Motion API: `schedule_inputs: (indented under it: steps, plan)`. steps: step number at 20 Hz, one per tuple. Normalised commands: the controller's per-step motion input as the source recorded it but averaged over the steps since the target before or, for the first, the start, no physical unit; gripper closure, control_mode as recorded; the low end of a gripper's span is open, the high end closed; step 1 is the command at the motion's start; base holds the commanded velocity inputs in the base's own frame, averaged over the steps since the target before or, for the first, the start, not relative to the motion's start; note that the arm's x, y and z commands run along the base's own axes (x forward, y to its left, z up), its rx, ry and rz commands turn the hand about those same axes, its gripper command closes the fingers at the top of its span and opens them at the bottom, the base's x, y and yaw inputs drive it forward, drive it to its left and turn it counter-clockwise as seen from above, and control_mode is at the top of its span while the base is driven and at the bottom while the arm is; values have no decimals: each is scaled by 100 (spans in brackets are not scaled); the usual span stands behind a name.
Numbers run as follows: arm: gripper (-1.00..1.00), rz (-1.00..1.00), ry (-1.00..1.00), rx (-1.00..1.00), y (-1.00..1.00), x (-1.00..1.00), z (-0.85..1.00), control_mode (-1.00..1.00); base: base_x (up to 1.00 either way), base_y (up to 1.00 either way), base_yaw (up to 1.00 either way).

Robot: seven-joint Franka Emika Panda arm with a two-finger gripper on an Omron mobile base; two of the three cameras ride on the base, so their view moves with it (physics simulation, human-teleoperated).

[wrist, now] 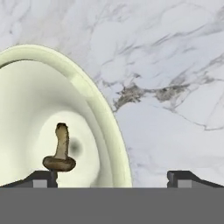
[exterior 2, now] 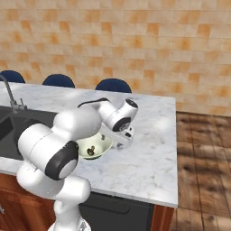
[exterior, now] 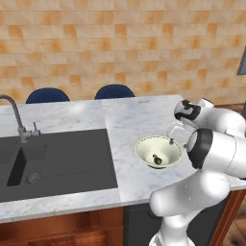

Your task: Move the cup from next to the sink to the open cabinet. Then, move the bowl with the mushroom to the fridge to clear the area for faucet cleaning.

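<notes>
The cream-white bowl (exterior: 142, 145) (exterior 2: 104, 145) (wrist: 87, 87) stands on the marble counter right of the dark sink (exterior: 62, 158). The small brown mushroom (exterior: 156, 159) (exterior 2: 90, 150) (wrist: 61, 153) lies in its pale greenish bottom. My gripper (exterior: 172, 140) (exterior 2: 122, 140) (wrist: 113, 178) hangs low at the bowl's right rim, open. One fingertip (wrist: 43, 177) is over the bowl's inside and the other is over bare marble, so the rim lies between them. The faucet (exterior: 14, 115) (exterior 2: 9, 94) rises behind the sink. The cup and the fridge are out of view.
Blue chair backs (exterior: 47, 95) (exterior: 114, 90) stand behind the counter's far edge. The counter (exterior 2: 149, 149) ends well right of the bowl, with wooden floor (exterior 2: 203, 158) beyond. My own arm's elbow (exterior: 211, 153) looms close to the bowl's near right side.
</notes>
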Motion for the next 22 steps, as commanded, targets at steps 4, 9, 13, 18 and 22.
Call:
schedule_inputs:
  steps: [4,9,13,18,22]
  plan:
    - [-100,-6,3,-7,0,22,-53,-100,0,0,0]
    - [-100,-3,3,-3,0,13,-33,-100,0,0,0]
    - [-100,0,1,-1,10,11,-19,-100,0,0,0]
    - [100,0,1,0,16,20,-8,-100,0,0,0]
    - [100,0,0,0,0,0,0,-100,0,0,0]
